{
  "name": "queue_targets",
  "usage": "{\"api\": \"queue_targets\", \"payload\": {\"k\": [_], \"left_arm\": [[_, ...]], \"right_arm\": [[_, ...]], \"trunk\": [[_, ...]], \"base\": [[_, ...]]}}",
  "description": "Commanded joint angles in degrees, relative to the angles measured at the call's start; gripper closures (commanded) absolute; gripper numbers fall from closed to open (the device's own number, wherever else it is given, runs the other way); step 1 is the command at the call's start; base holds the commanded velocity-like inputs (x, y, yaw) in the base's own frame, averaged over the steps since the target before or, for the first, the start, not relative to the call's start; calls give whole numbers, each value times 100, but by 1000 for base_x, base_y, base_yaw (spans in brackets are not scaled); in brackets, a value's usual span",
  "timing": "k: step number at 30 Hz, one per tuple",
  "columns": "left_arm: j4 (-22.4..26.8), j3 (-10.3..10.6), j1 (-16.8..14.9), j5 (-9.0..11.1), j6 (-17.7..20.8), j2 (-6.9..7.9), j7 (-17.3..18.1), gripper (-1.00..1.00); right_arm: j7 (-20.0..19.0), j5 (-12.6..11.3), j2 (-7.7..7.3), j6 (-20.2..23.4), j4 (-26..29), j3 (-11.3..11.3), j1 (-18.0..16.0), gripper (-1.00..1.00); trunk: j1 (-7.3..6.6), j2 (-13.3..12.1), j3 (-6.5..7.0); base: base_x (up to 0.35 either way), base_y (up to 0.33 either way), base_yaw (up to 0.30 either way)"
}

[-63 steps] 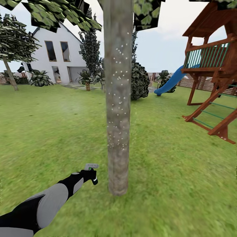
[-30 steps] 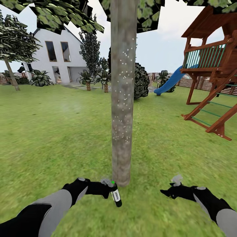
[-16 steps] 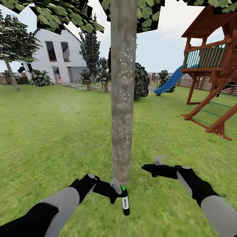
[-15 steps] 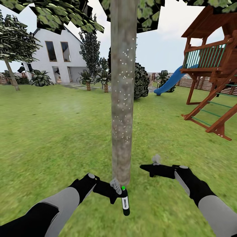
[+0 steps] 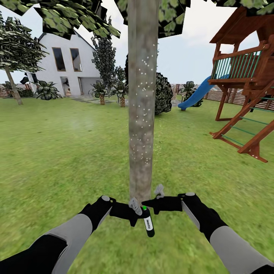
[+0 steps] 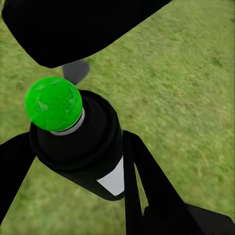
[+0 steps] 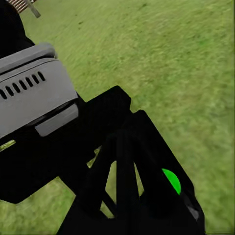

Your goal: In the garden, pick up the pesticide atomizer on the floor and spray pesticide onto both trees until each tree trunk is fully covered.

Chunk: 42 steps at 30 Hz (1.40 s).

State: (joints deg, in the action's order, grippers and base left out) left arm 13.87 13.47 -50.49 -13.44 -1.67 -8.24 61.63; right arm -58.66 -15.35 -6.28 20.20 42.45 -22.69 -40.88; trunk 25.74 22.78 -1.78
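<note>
Right at the foot of the tree trunk [image 5: 142, 114], the pesticide atomizer [image 5: 148, 225] hangs in the left hand [image 5: 134, 211], its dark body with the white label pointing down toward the grass lawn [image 5: 57, 152] and a bright green spot on its upper end. From the left wrist, the bottle [image 6: 81, 147] sits clamped between the two black fingers [image 6: 147, 186], the green dome facing the camera. The right hand [image 5: 152, 203] is just beside the atomizer's top, level with the trunk's base and close to the left hand; from the right wrist its black fingers [image 7: 129, 171] lie close together over the grass with the green spot just past them, but whether they grip anything I cannot tell. White specks of pesticide [image 5: 142, 72] dot the trunk's bark along its middle stretch, while its lowest stretch looks bare. Blocky green leaves spread above the trunk. Behind the trunk stands a dark rounded bush [image 5: 163, 93]. Left of the trunk, far across the lawn, are a white house [image 5: 64, 61], low palm-like plants and another tree [image 5: 15, 49]. Right of the trunk stands a wooden play tower [image 5: 243, 76] with a blue slide [image 5: 196, 95].
</note>
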Motion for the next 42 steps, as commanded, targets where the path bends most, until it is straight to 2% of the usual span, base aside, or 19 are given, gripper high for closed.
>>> {"api": "queue_targets", "payload": {"k": [1,23,38,41,42], "left_arm": [[8,-37,-5,-56,-19,-3,16,100],[10,-37,-5,-53,-22,-11,16,100],[10,-37,-5,-53,-26,-8,16,100],[6,-37,-5,-53,-27,-11,16,100],[3,-37,-5,-53,-27,-11,16,100]], "right_arm": [[8,-58,-10,48,-23,-23,-7,100],[23,-47,-22,45,-117,-8,-7,100],[194,-47,-25,36,-228,1,-7,100],[893,-49,-57,42,-222,24,-9,100],[1441,-53,-177,44,-210,40,-78,-100]], "trunk": [[4,14,-14],[4,14,-14],[4,14,-14],[4,14,-14],[4,14,-14]], "base": [[0,0,0],[0,0,0],[0,0,0],[0,0,0],[0,0,0]]}}
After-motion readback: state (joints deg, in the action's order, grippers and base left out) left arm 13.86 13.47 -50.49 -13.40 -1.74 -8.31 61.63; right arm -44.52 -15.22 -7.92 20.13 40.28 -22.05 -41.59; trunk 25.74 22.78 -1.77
